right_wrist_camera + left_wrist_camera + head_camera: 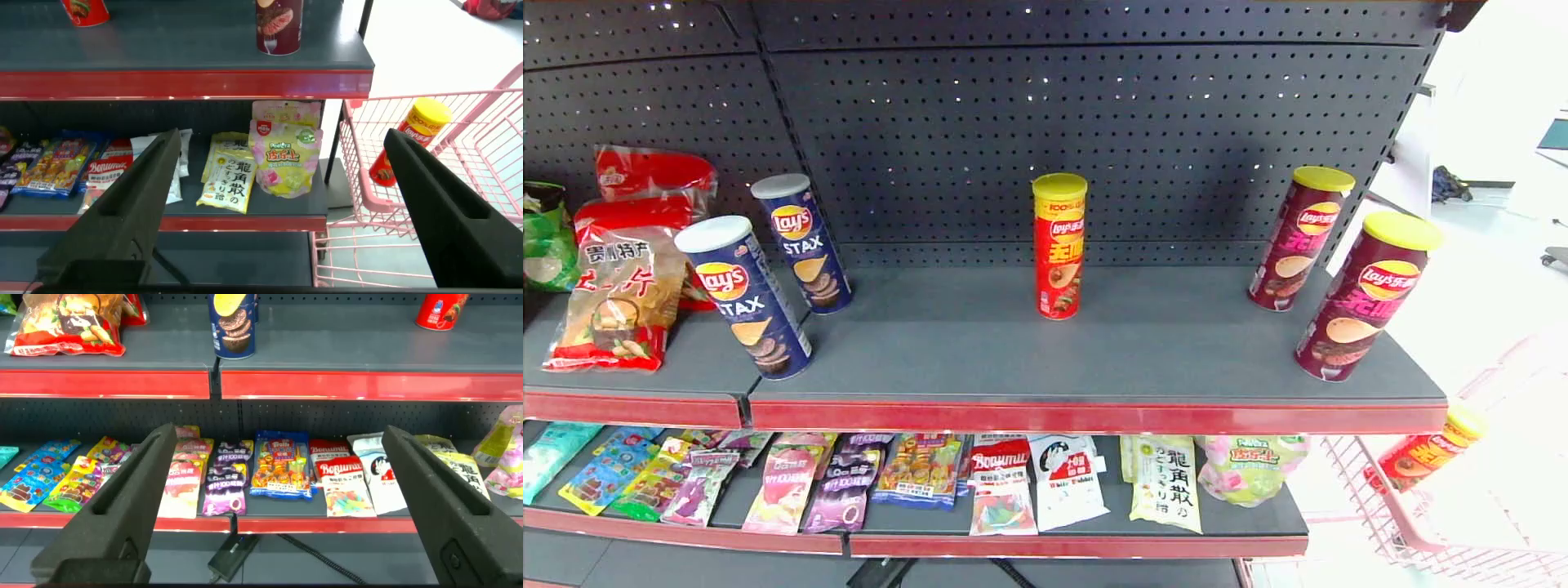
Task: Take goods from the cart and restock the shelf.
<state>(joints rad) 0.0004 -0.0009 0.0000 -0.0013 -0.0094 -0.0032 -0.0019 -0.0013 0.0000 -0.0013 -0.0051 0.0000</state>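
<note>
Left gripper (279, 437) and right gripper (282, 140) spread wide
Yellow-lidded red can (411, 140) leans in the pink cart (359, 192), beside the right gripper.

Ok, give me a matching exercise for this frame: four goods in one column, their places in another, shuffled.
Things:
1. nearer blue can
2. nearer maroon can
3. pale green bag
4. tilted red can

Places:
a. lower shelf, right end
b. upper shelf, left part
c. in the pink cart
d. upper shelf, right end

Pairs: 1-b, 2-d, 3-a, 4-c.
</note>
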